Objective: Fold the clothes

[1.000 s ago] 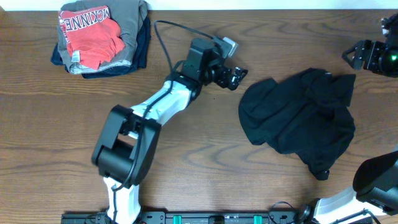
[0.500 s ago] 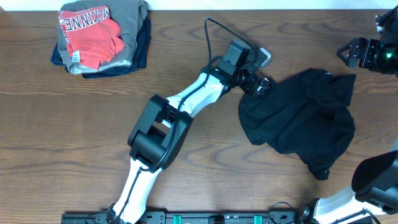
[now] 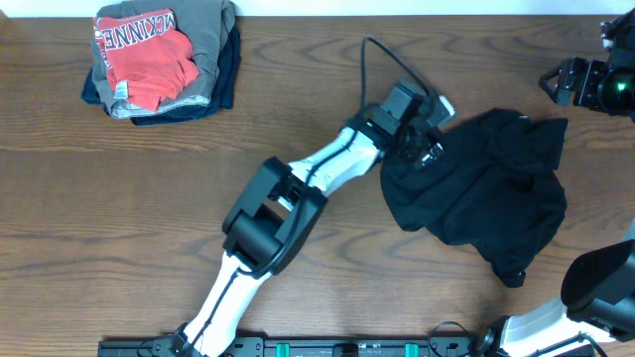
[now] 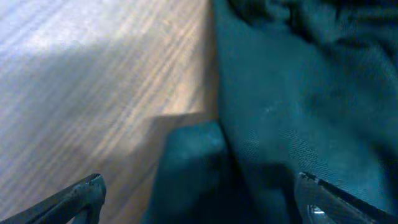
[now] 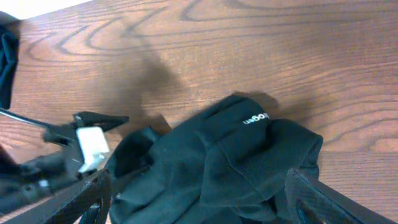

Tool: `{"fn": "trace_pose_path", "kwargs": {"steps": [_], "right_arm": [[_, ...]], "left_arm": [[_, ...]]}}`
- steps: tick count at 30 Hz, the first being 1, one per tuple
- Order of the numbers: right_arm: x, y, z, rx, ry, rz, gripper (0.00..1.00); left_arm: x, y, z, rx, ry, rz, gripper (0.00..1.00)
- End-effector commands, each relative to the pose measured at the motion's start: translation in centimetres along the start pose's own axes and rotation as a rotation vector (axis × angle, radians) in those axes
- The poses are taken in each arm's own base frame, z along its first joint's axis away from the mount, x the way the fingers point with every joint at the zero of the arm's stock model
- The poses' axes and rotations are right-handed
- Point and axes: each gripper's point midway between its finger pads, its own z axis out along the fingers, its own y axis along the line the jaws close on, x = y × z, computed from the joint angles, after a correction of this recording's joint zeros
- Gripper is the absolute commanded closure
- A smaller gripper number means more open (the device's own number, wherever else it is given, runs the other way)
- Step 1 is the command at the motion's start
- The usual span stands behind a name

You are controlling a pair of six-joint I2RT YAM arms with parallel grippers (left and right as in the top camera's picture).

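Overhead: crumpled black top [image 3: 486, 188] lies on the right part of the wooden surface [image 3: 119, 198], bunched into an uneven heap w/ no flat edge. Left arm [image 3: 327, 169] stretches diagonally from the bottom edge to the top's upper-left rim; left hand [image 3: 425, 151] sits over that rim, black cable [image 3: 367, 59] looping behind it. Right hand [image 3: 556, 87] is at the far right edge, above the top's upper-right corner & apart from it. Pile of folded garments [image 3: 213, 59], red shirt [image 3: 149, 59] uppermost, is at top left, well apart from everything else. Left wrist view: blurred; left hand released, fingertips [image 4: 84, 193] spread wide, dark fabric filling the right side & a fold lying btwn the tips, bare wood upper left; can't tell if the tips touch the cloth. Right wrist view: right hand also released, tips wide apart & holding nothing, above the top; small white logo [image 5: 255, 117] shows on an upper fold, left hand visible at the heap's left side.
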Motion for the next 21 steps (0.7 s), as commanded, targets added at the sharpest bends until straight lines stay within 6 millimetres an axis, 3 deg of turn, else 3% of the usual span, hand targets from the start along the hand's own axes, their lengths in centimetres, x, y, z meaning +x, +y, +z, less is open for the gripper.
{"fn": "trace_pose_path", "kwargs": {"steps": [1, 6, 10, 12, 14, 18, 21], "right_arm": [[-0.4, 0.3, -0.3, 0.0, -0.012, 0.002, 0.13], [-0.3, 0.3, -0.3, -0.001, -0.012, 0.002, 0.14], [-0.2, 0.3, -0.3, -0.001, -0.008, 0.003, 0.14], [-0.2, 0.3, -0.2, -0.002, -0.006, 0.004, 0.16], [-0.1, 0.3, -0.2, -0.002, -0.005, 0.005, 0.18], [0.1, 0.3, 0.4, -0.007, 0.007, 0.011, 0.23], [0.5, 0.6, 1.3, -0.018, 0.031, 0.007, 0.24]], "left_arm": [[0.4, 1.5, 0.5, -0.081, 0.022, 0.058, 0.05], [2.9, 2.8, 1.7, -0.126, 0.08, 0.04, 0.08], [4.8, 3.0, 2.7, -0.119, 0.121, 0.028, 0.18], [5.6, 2.9, 2.9, -0.113, 0.145, 0.023, 0.3], [6.4, 3.1, 2.6, -0.118, 0.175, 0.013, 0.48], [6.9, 5.9, 0.5, -0.222, 0.225, -0.058, 0.9], [6.4, 9.3, -3.0, -0.32, 0.228, -0.184, 0.94]]}}
